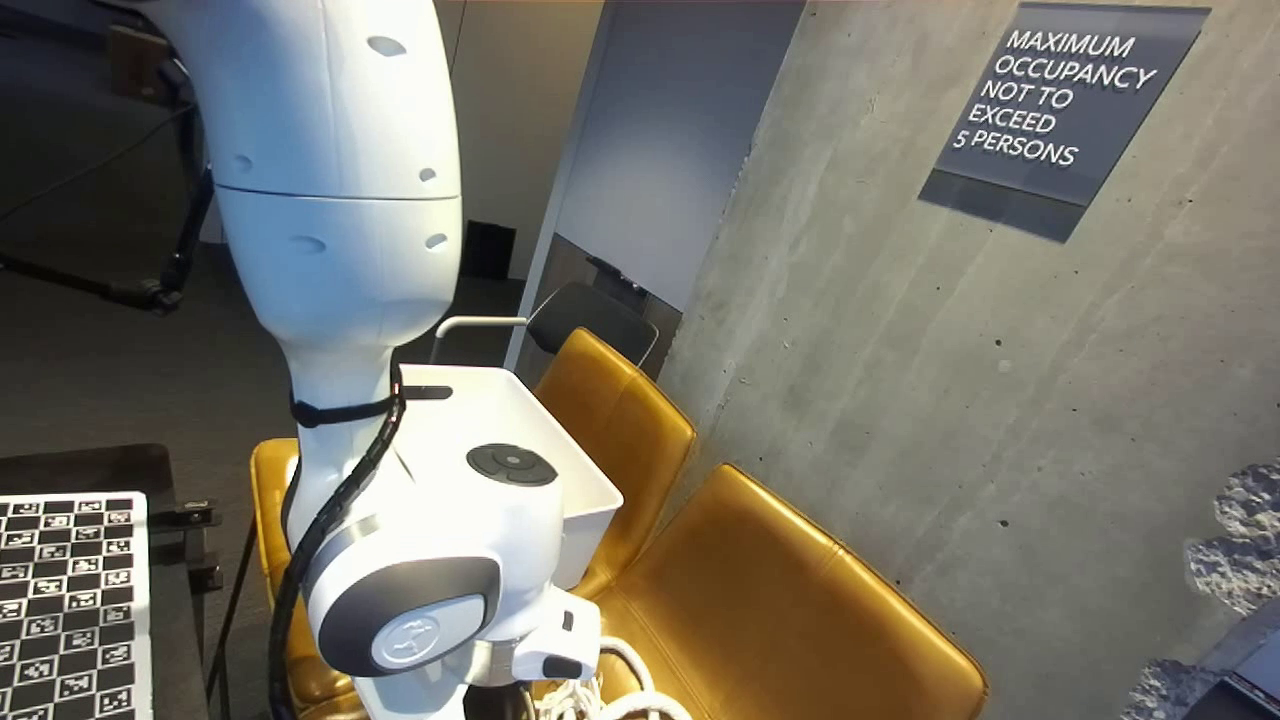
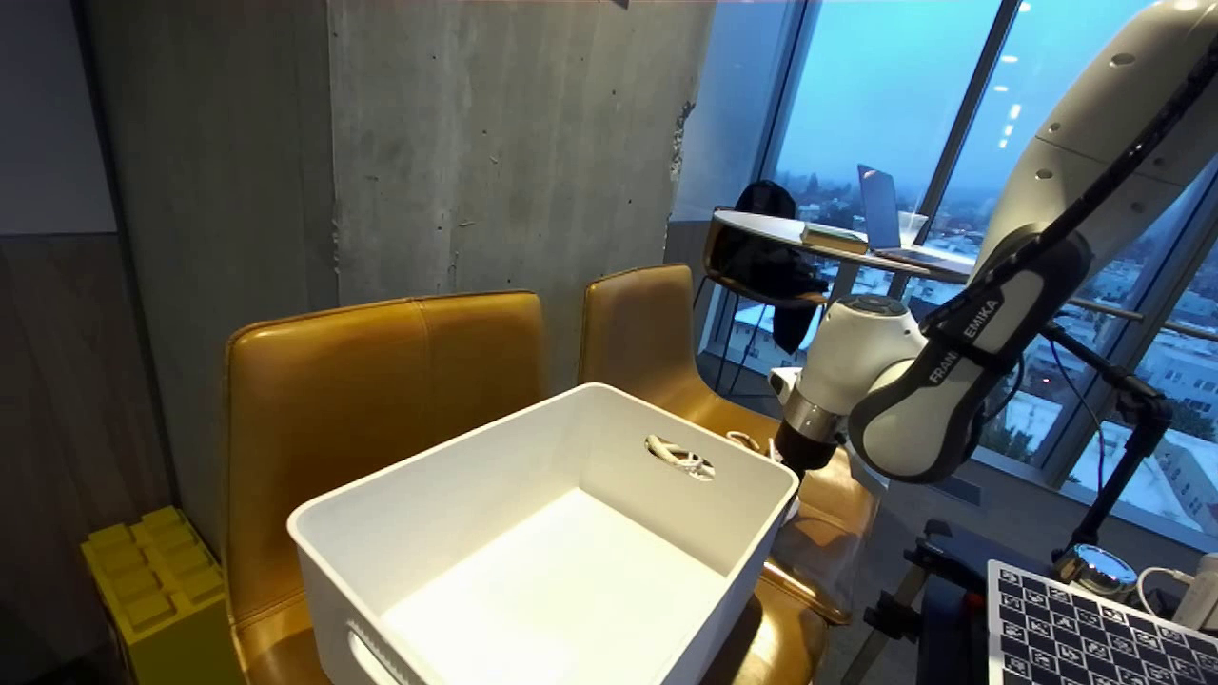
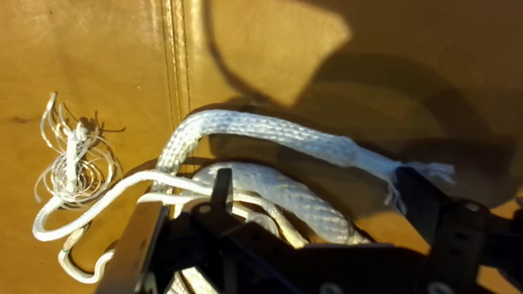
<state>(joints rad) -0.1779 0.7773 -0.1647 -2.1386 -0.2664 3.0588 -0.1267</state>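
Rope (image 3: 278,130) on the chair (image 1: 800,590) right of the white bin (image 2: 476,495) looks light and limp, best pinched midway, off its frayed end (image 3: 437,169), while the fingers (image 3: 414,183) stand apart

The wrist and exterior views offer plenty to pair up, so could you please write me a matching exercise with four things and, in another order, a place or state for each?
Things
1. Rope
2. Bin
3. Gripper
4. Sign

Places and states
A. open, its jaws standing apart
B. on the concrete wall
C. lying on the tan seat, one end frayed
D. white and open-topped

Right pairs: 1-C, 2-D, 3-A, 4-B
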